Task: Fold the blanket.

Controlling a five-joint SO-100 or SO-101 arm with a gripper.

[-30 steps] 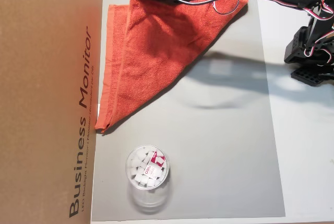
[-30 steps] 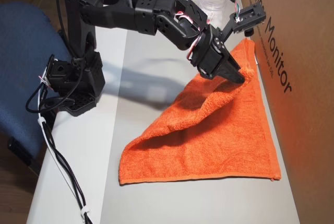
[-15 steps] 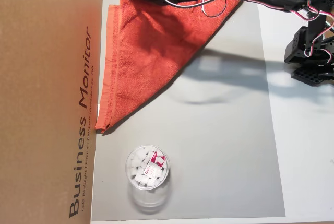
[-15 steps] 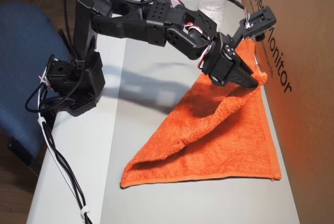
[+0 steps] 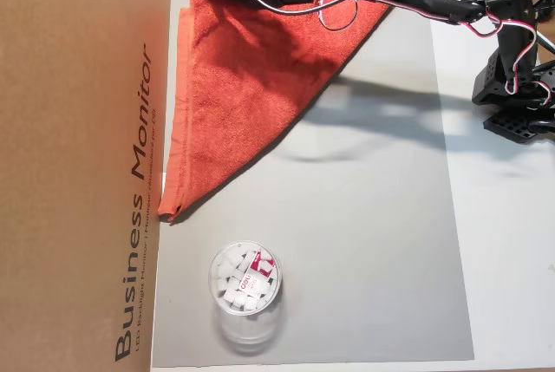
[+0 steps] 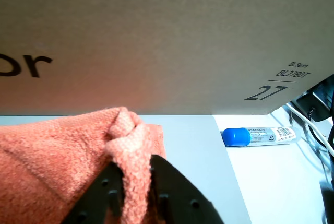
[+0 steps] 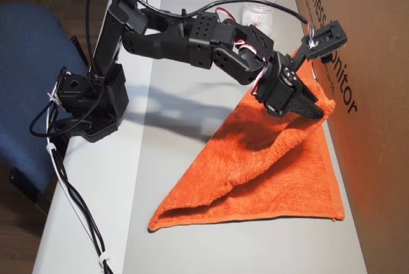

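Your gripper point(image 6: 136, 179) is clamped on the blanket's point(image 7: 268, 159) corner right beside the cardboard box point(image 7: 370, 95) (very close); push further and you could bump it, or the cloth slips free.

the blanket point(image 7: 268, 159) is nubby orange terry cloth, the gripper point(image 6: 136, 174) matt black plastic, the box point(image 5: 78, 164) plain brown cardboard.

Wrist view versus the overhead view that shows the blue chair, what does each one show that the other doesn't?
Only the wrist view shows the blue-capped tube and the "27" printed on the brown cardboard box. Only that overhead view shows the blue chair, the arm's base and the clear plastic jar. Both show the gripper shut on a corner of the orange-red terry blanket.
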